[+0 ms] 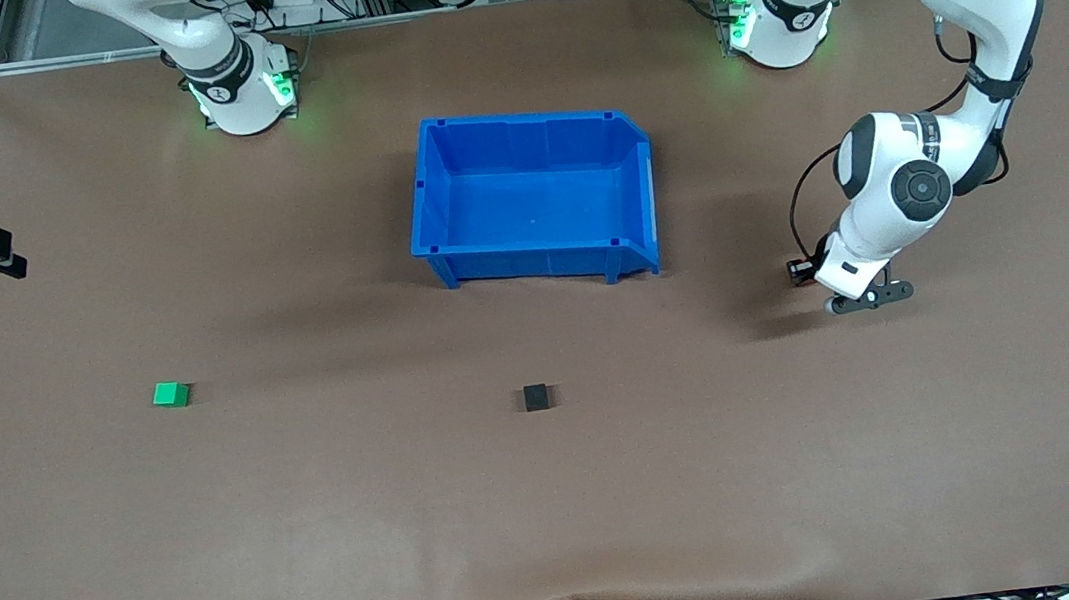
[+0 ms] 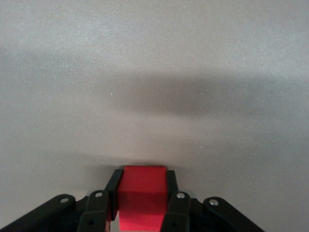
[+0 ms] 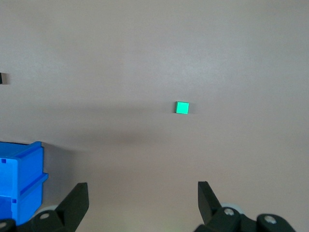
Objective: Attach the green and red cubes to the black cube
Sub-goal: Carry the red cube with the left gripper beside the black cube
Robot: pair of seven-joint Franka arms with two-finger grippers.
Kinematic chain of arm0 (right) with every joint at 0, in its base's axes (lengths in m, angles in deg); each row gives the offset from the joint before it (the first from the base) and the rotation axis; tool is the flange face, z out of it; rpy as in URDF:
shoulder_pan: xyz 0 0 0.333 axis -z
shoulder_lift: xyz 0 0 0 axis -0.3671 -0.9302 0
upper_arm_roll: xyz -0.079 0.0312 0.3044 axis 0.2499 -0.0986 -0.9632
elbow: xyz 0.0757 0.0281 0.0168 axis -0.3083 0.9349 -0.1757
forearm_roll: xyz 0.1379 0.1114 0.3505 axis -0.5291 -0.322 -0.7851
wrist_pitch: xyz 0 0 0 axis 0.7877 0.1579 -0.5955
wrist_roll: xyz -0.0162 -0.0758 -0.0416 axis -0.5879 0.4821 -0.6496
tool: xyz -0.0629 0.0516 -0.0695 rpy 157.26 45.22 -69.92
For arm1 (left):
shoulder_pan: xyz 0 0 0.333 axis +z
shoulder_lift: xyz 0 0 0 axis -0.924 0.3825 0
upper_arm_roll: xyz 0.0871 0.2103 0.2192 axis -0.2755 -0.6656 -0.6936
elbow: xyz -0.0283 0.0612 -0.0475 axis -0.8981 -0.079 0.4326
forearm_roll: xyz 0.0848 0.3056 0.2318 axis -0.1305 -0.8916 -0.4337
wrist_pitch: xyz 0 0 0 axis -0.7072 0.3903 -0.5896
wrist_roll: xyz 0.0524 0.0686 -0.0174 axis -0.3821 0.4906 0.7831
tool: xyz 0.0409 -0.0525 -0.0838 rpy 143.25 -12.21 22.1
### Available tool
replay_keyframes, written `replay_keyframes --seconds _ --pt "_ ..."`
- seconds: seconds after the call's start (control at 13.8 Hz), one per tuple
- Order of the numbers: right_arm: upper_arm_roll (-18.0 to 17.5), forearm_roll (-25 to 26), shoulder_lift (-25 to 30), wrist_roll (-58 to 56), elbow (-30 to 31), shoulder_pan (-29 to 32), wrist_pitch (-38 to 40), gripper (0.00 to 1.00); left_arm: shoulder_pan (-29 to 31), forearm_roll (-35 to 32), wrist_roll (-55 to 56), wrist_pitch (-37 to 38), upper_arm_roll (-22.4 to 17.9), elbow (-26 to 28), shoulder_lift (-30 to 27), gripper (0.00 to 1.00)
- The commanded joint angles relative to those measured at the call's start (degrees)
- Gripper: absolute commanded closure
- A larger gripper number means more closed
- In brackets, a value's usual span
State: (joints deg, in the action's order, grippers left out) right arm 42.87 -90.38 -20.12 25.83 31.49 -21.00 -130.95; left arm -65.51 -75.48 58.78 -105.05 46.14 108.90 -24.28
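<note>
Table [image 1: 323,566] lies bare and wide around the bin [image 1: 441,190], so there is ample room to move. Cubes look light, stiff and smooth, best pinched on flat faces. Left gripper [image 2: 142,203] at its table end clamps the red cube [image 2: 142,195]. Right gripper [image 3: 142,205], fingers wide, hangs at its end. Green cube [image 1: 171,394] and black cube [image 1: 536,397] sit well apart.

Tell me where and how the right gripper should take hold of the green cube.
Come straight down from above and close on two opposite flat side faces of the green cube. It sits flat and alone on the table, so every side is free. The right gripper is open, up high.
</note>
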Motion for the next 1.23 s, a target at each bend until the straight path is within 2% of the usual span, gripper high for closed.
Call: replay_keyframes --seconds 0.0,0.22,0.51,0.8,1.16 --pt "-0.27 -0.75 0.14 0.71 -0.09 0.44 -0.19 0.0 -0.42 -1.55 4.07 -0.23 0.52 -0.71 0.17 1.0" --pt "-0.27 -0.75 0.14 0.71 -0.09 0.52 -0.19 0.0 -0.42 -1.55 8.02 0.12 1.22 -2.46 -0.27 1.0" --pt "-0.27 -0.75 0.14 0.62 -0.09 0.35 -0.19 0.0 -0.51 -0.85 15.13 0.48 2.01 -7.37 0.34 1.0" --pt "-0.27 -0.75 0.14 0.71 -0.09 0.17 -0.1 0.0 -3.4 0.21 33.39 1.71 2.1 -16.68 4.82 1.0" --pt "-0.27 -0.75 0.14 0.71 -0.09 0.44 -0.1 0.0 -11.39 0.21 63.33 2.05 2.02 -32.32 15.09 1.0"
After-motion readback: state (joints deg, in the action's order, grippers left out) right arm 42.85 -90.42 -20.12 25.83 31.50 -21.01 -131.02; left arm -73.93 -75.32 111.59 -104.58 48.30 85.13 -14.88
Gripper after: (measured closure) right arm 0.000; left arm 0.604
